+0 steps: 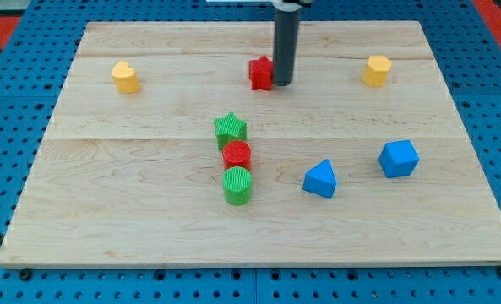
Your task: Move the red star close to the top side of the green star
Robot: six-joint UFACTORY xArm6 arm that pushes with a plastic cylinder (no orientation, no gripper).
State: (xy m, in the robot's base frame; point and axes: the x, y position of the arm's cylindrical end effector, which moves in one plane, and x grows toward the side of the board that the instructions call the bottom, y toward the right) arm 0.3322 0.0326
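Note:
The red star (259, 73) lies near the view's top centre of the wooden board. My tip (282, 84) stands right against the red star's right side, touching it. The green star (230, 129) lies lower, near the board's middle, below and slightly left of the red star, with a gap between them. A red cylinder (236, 154) touches the green star's bottom side, and a green cylinder (237, 185) sits just below that.
A yellow heart-like block (126, 77) is at the top left and a yellow hexagonal block (376, 70) at the top right. A blue triangular block (320, 179) and a blue angular block (398, 159) lie at the lower right.

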